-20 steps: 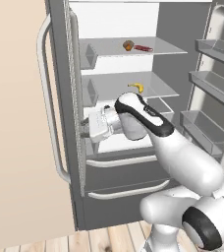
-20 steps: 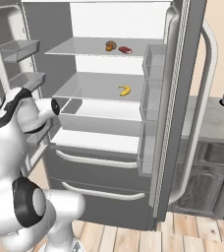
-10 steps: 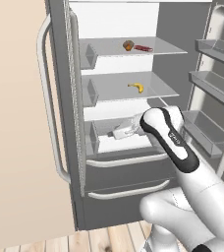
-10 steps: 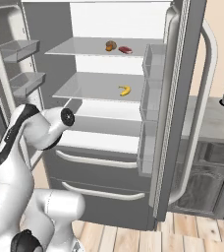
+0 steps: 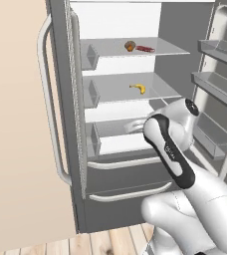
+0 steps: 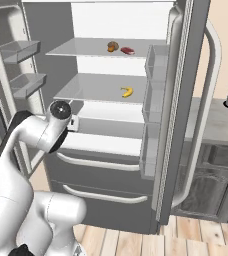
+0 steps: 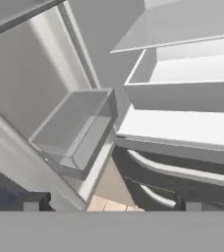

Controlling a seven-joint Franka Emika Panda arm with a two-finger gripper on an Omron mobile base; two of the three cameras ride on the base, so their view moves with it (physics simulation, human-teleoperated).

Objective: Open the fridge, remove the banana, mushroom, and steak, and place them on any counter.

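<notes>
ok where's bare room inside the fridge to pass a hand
Middle shelf: bare left of the banana. Top shelf: bare left of the mushroom, which crowds the steak. The lowest white ledge is bare.

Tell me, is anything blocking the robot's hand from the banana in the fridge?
Nothing visible is. The fridge doors stand open and the banana lies alone on the middle shelf. The open hand is below it, by the lower shelf.
</notes>
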